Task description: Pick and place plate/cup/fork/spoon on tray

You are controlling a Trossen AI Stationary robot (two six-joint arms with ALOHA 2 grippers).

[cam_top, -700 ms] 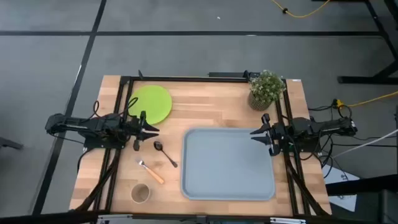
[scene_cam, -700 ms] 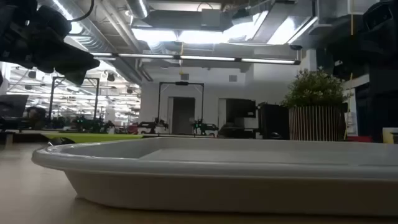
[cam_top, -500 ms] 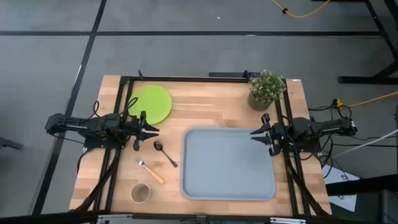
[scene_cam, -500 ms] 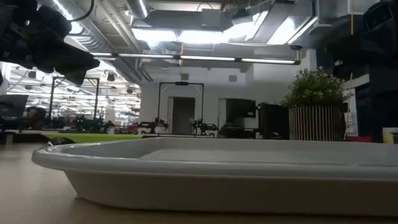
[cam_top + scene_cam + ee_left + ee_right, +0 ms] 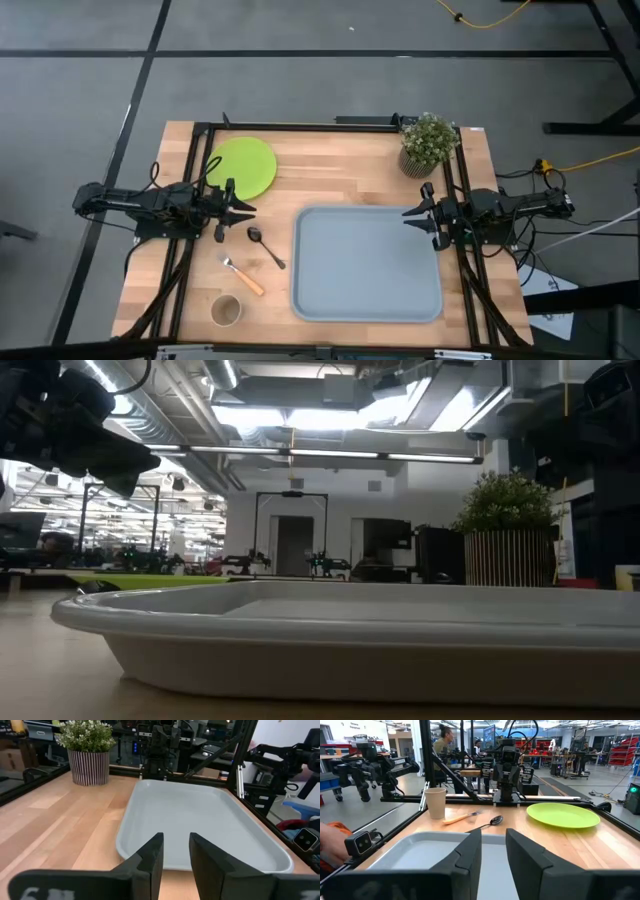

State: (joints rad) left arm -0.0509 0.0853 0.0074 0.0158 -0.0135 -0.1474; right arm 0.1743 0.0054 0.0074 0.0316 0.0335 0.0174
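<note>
The left pincer hangs just off the tray's left side, between the plate and the spoon, its two dark fingers set a little apart with nothing between them. The right pincer waits over the tray's right edge, its fingers likewise slightly apart and empty, pointing across the tray toward the left arm. Working outward from the left pincer: the spoon lies on the bare desk just left of the tray; the fork lies a little farther left of it, near the tray's lower left corner; the cup stands upright beyond the fork, the farthest of the four from the tray; the plate lies flat up and to the left of the tray, well apart from it. A potted plant stands beyond the tray's upper right corner. The tray holds nothing, so by my reading no piece has been placed: plate, cup, fork and spoon all remain to be picked up and set inside it, and neither arm has taken hold of anything yet.
</note>
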